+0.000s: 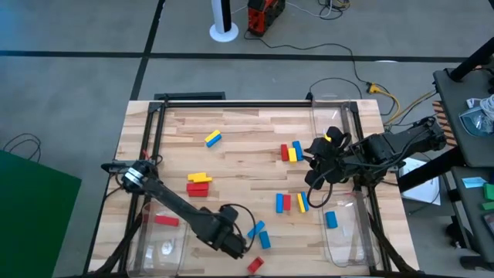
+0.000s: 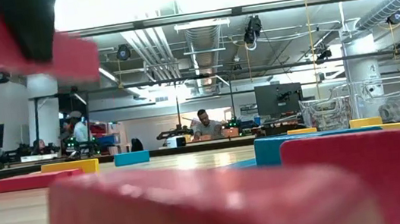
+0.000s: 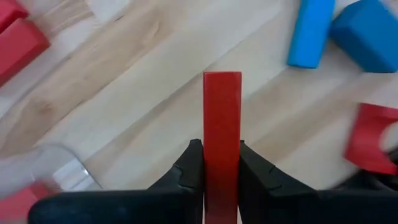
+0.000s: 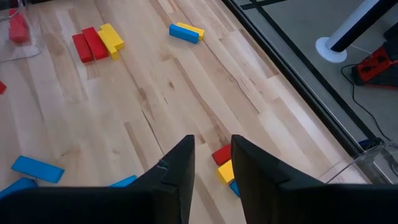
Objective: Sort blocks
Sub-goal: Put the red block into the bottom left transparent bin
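Note:
My left gripper [image 1: 235,241] is near the table's front edge, shut on a red block [image 3: 222,106]. In the low view the same red block [image 2: 63,56] hangs above the table. Two blue blocks [image 1: 261,235] and a red block [image 1: 255,264] lie just beside the gripper. My right gripper [image 4: 211,152] stands open and holds nothing, above a red, yellow and blue group of blocks [image 4: 225,165] right of the table's middle. More blocks lie flat on the wood: a yellow and red pile [image 1: 199,184], a yellow-and-blue pair [image 1: 213,139] and another group [image 1: 290,202]. My left gripper pinches the red block between its two fingers [image 3: 189,168], which press on its two long side faces [image 3: 222,158]. The block lies along the fingers and sticks out past their tips. It points down at the table. In the low view it is lifted clear.
A clear bin [image 1: 158,247] at the front left holds a red block [image 1: 166,221]. A second clear bin [image 1: 351,243] at the front right holds a blue block [image 1: 330,219], and a third [image 1: 333,112] stands at the far right. A black frame [image 1: 231,103] runs along the far edge.

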Controlling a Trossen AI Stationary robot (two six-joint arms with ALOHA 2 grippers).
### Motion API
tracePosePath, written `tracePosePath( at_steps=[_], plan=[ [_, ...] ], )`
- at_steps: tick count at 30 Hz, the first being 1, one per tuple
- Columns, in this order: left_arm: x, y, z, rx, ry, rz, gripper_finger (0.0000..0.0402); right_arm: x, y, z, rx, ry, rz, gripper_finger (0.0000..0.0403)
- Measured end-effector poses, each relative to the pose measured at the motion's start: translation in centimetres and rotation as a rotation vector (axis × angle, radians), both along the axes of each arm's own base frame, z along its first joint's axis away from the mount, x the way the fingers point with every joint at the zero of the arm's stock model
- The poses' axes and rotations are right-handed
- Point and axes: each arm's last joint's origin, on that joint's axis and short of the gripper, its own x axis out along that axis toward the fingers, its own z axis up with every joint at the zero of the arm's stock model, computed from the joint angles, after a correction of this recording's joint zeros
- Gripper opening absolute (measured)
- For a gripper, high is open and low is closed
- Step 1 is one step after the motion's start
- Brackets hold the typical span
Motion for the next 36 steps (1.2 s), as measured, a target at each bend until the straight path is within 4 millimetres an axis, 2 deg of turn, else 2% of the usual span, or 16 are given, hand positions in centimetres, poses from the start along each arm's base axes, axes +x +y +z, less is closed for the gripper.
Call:
tracePosePath(
  at_steps=[5, 9, 12, 16, 19, 22, 25, 28, 36],
  plan=[
    [-1.7, 0.1, 2.7, -0.026, -0.039, 0.02, 0.0039, 0.0, 0.0, 0.0, 0.0, 0.0, 0.001, 0.0101],
    [-3.7, -0.3, 5.0, -0.077, -0.055, -0.056, 0.004, 0.0, 0.0, 0.0, -0.001, 0.001, 0.001, 0.0102],
    [-6.1, -1.4, 7.1, -0.112, -0.089, -0.301, 0.004, 0.0, 0.0, 0.0, -0.002, 0.002, 0.001, 0.0098],
    [-10.8, -2.4, 9.6, -0.084, -0.087, -0.635, 0.004, 0.0, 0.0, 0.0, -0.006, 0.005, 0.007, 0.0087],
    [-14.5, -2.6, 10.9, -0.038, -0.03, -0.801, 0.004, 0.0, 0.0, 0.0, -0.006, 0.005, 0.007, 0.008],
    [-17.1, -2.9, 11.6, 0.041, -0.073, -0.89, 0.004, 0.0, 0.0, 0.0, -0.006, 0.005, 0.007, 0.0074],
    [-18.9, -2.9, 11.6, 0.07, -0.087, -0.861, 0.004, 0.0, 0.0, 0.0, -0.006, 0.005, 0.006, 0.007],
    [-20.0, -2.8, 10.6, 0.074, -0.077, -0.842, 0.004, 0.1, -0.2, 0.0, -0.006, 0.004, -0.003, 0.0068],
    [-20.9, -2.4, 6.1, 0.08, -0.088, -0.924, 0.004, 0.2, -0.9, 0.0, 0.003, -0.001, -0.042, 0.0082]
  ],
)
